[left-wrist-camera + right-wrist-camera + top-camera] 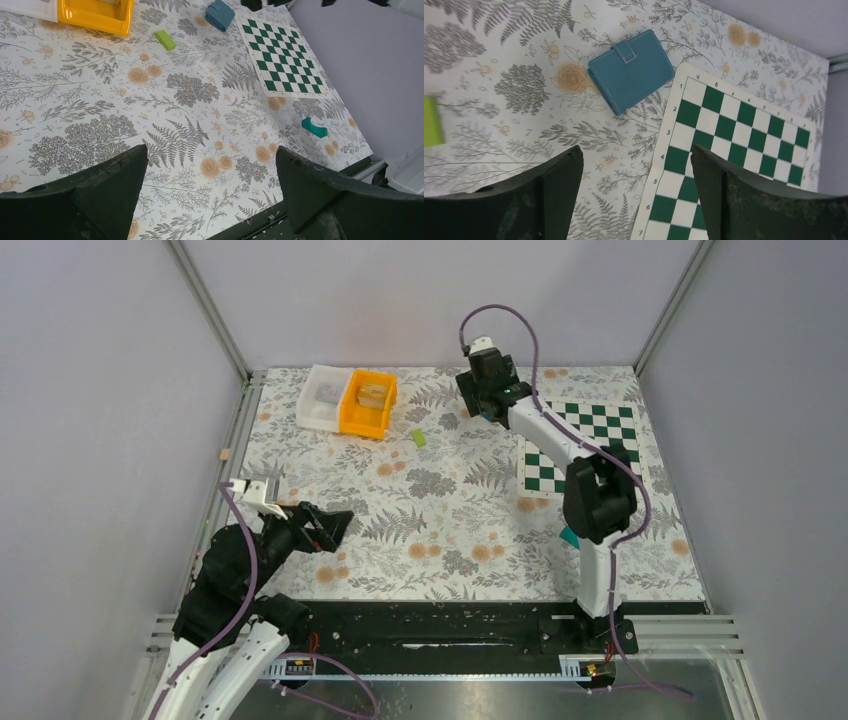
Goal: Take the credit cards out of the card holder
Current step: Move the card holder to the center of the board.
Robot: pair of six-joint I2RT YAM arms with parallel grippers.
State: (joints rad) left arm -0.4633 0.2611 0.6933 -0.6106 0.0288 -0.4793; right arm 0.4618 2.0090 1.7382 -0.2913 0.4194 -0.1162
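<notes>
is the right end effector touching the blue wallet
Apart. The right wrist view shows patterned table between the open right end effector and the blue wallet.

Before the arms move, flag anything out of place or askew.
A teal arch-shaped block lies alone, far from the closed blue wallet. The wallet sits askew to the chessboard.

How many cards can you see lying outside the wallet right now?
0: the teal-green thing lying just off the near edge of the chessboard is a curved block, not a card. The blue wallet is shut, so cards may be hidden inside.
</notes>
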